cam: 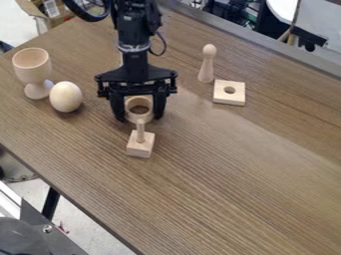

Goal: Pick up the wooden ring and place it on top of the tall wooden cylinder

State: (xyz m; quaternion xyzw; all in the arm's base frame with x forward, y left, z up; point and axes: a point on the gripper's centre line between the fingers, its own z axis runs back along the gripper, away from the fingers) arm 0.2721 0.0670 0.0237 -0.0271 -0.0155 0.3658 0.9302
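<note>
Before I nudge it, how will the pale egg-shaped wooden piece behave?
The pale wooden egg will likely roll, perhaps curving: it's rounded, no flat side showing. Probably stiff, as it looks like wood. Its smooth-looking surface might slip if pinched off-centre.

One each: goblet (31, 65), egg (66, 97), ring (132, 117), pegged block (140, 148), holed square (229, 99), pin (207, 67).

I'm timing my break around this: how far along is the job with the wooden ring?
Partway, I'd judge. The pickup looks done: the hand has the wooden ring between its fingers. In progress: the ring is right by the peg, though I can't tell whether they touch. Left: letting go of the ring, probably after setting it over the peg, if that's the aim.
</note>
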